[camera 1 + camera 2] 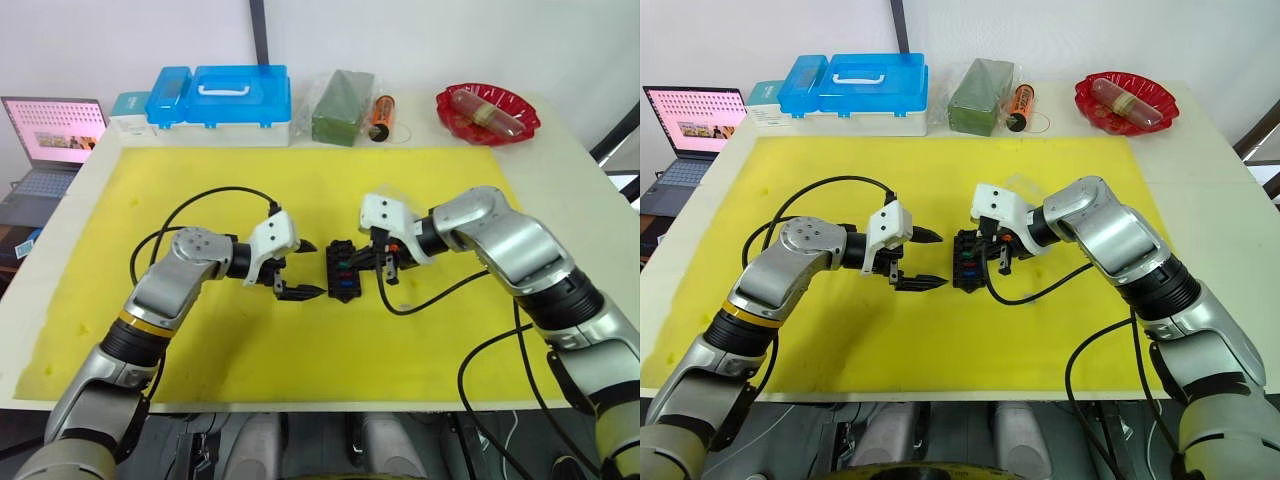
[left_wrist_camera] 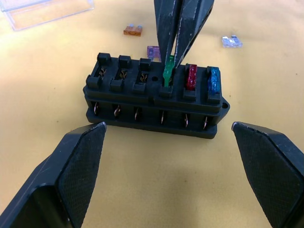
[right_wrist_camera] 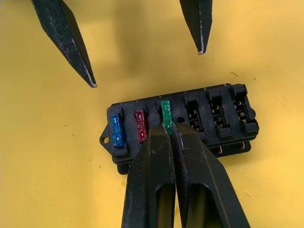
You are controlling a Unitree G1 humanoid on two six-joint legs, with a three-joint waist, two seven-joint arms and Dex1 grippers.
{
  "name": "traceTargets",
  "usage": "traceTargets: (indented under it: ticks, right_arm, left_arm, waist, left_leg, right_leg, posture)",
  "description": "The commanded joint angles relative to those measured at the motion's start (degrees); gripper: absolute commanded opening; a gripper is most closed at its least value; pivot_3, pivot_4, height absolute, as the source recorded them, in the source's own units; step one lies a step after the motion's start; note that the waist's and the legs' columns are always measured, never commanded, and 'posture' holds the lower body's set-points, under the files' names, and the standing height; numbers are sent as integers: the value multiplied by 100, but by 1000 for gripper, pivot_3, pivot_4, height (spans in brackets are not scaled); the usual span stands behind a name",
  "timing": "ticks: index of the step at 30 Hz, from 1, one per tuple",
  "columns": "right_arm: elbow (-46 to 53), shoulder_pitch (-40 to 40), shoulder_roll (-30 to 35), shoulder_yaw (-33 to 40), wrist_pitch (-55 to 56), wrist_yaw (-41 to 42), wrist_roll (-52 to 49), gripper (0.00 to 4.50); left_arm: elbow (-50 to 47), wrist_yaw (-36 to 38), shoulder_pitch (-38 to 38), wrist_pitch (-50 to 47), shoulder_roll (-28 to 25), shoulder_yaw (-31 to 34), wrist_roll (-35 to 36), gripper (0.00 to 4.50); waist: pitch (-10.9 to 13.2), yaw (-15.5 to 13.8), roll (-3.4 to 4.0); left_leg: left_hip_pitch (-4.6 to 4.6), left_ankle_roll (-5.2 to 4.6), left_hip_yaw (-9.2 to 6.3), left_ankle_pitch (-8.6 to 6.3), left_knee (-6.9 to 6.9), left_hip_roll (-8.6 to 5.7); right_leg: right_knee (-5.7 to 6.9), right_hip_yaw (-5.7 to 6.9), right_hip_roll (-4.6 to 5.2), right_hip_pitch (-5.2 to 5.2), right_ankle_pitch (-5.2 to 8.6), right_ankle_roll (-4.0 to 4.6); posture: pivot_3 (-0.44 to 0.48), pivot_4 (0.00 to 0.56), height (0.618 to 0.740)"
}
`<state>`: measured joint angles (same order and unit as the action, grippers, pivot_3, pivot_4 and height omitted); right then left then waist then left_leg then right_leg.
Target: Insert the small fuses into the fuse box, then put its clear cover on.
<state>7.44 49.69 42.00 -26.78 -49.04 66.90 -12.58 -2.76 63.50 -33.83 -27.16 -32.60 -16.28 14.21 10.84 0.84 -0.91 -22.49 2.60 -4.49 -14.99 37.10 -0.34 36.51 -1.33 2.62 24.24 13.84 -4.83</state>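
The right pincer (image 3: pixel 169 127) is clenched on the green fuse (image 3: pixel 165 112), with both fingertips pressed against its upper part while its blades sit at the third slot of the fuse box (image 3: pixel 180 124). The fuse stands upright, and its flat face runs across the long axis of the box; judged from this, the coming move is a straight push down into the slot, so the pincer must stay directly above it without tilting. The red fuse (image 3: pixel 139 124) and the blue fuse (image 3: pixel 116 130) already occupy the two slots on the same end, just beside the green one; the three slots at the other end of that row are open. The left pincer (image 1: pixel 297 268) is released, its fingers spread wide and apart from the box, level with its near side, and is the arm placed to steady the box if it shifts. The box lies near the middle of the yellow mat (image 1: pixel 220 170) on the counter (image 1: pixel 560 170). Beyond the box, loose on the mat, lie the orange fuse (image 2: pixel 133 30), the purple fuse (image 2: pixel 153 51), the pale fuse (image 2: pixel 231 41) and the clear cover (image 2: pixel 45 10).
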Motion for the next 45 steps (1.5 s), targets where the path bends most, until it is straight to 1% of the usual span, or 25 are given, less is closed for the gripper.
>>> traceTargets:
  ticks: [1,17,23,25,29,38,43,45]
  right_arm:
    - [-14,69,-1,-53,155,77,117,0]
    - [-442,121,-198,-418,538,218,671,0]
    - [-485,199,-281,-346,473,242,694,0]
    - [-460,244,-284,-312,402,274,671,514]
    - [-412,338,-342,-181,252,274,573,1683]
    - [-176,536,-387,102,-58,269,314,1683]
    - [-36,450,-385,286,-117,199,132,1683]
    - [49,322,-422,430,-163,120,6,1273]
  left_arm:
    - [-140,-20,-96,45,-14,149,42,4460]
    - [-99,-137,-40,113,23,153,18,4460]
    - [-19,-141,-46,187,4,159,4,4460]
    - [2,-135,-42,207,-5,161,-1,4500]
    - [33,-132,-34,245,-25,173,0,4500]
    - [88,-135,-4,280,-24,172,-2,4500]
    - [158,-117,-23,314,-31,185,-6,4500]
    - [176,-90,-17,328,-59,195,-3,4500]
  waist:
    - [0,0,0]
    - [-4,13,-3]
    - [-7,33,-2]
    - [-7,29,-2]
    - [-7,19,-1]
    - [-7,18,-1]
    - [-7,17,-1]
    - [-7,17,-1]
  left_leg:
    - [0,0,0,0,0,0]
    - [15,0,-1,0,8,-2]
    - [23,0,-1,0,9,-2]
    - [23,0,-1,0,9,-2]
    - [22,0,-1,0,9,-2]
    - [18,0,-3,0,9,-4]
    - [18,0,-3,0,9,-4]
    - [18,0,-3,0,9,-4]
  right_leg:
    - [2,0,0,0,0,0]
    - [40,-2,1,0,1,2]
    - [54,-5,-2,0,2,4]
    - [55,-5,-2,0,2,4]
    - [54,-5,-2,0,2,4]
    - [53,-5,0,2,2,4]
    - [53,-5,0,2,2,3]
    - [53,-5,0,2,2,4]
  posture:
    - [0,150,740]
    - [0,150,740]
    - [0,150,740]
    - [0,150,740]
    - [0,150,740]
    - [0,150,740]
    - [0,150,740]
    - [0,150,740]
